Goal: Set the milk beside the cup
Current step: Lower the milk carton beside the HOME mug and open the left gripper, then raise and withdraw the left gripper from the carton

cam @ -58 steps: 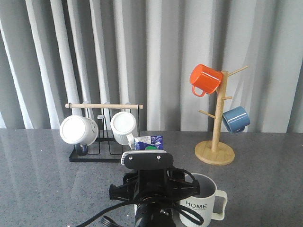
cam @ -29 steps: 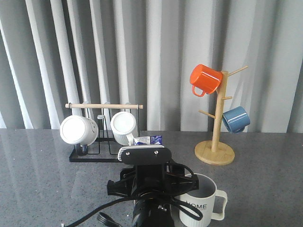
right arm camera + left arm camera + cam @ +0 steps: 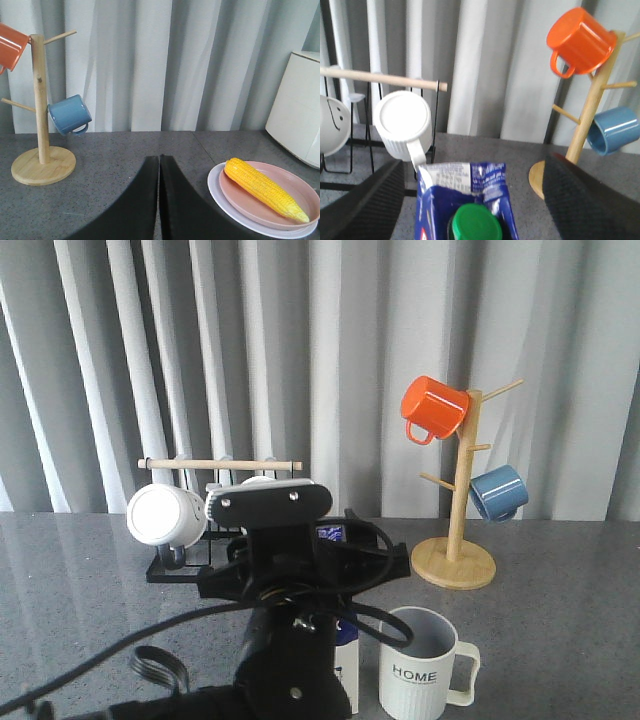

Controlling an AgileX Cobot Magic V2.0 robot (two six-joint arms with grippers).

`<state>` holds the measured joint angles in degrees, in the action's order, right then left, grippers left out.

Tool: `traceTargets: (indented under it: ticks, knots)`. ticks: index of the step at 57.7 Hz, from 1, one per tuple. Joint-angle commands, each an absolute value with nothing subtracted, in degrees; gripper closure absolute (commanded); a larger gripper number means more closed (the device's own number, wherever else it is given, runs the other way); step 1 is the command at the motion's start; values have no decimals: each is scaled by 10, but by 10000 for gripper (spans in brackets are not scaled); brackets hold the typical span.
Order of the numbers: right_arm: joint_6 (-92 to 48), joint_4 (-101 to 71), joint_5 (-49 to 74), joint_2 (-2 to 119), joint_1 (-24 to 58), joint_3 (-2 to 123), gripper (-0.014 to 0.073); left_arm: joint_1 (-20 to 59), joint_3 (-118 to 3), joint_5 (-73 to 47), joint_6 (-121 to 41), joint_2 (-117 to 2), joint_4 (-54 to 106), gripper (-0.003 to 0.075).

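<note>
Milk [image 3: 470, 200] stands upright on the grey desk [image 3: 90, 590] just left of the HOME cup [image 3: 420, 668], mostly hidden behind the left arm in the front view. Left pincer [image 3: 470, 210] is spread wide — fingers [image 3: 365, 200] are just above the carton's top. Right pincer [image 3: 159, 200] is pressed together, empty, near a plate [image 3: 225, 202] holding corn [image 3: 262, 189].

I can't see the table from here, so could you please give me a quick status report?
Left gripper open, fingers above the milk. Right gripper shut, empty. Milk standing beside the cup. Nothing in the way.
</note>
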<state>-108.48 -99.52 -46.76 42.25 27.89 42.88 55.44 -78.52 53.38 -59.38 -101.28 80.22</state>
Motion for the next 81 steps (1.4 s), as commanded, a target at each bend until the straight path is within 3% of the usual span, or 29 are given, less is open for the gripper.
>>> traceTargets:
  ticks: [1,9,18,43,50,58,74,81]
  knots:
    - [-1086,-962,-456,420,277,447,597,560,-800,548,-639,-947,767,197]
    - [-1086,-962,-457,420,277,447,597,560,-800,546,-747,-901,775,370]
    - [-1086,-962,-457,420,277,447,597,560,-800,552,-819,-851,824,732]
    - [-1086,-962,-457,420,277,447,597,560,-800,732,-832,-774,870,727]
    - [-1086,-962,-457,420,277,447,597,560,-800,722,-827,-767,878,727]
    - [-1086,-962,-457,420,277,447,597,560,-800,628,-804,-757,853,727]
    - [-1086,-962,-457,420,277,447,597,568,-800,324,-552,-764,721,727]
    - [-1086,-962,-456,420,277,447,597,568,-792,151,-404,-768,543,727]
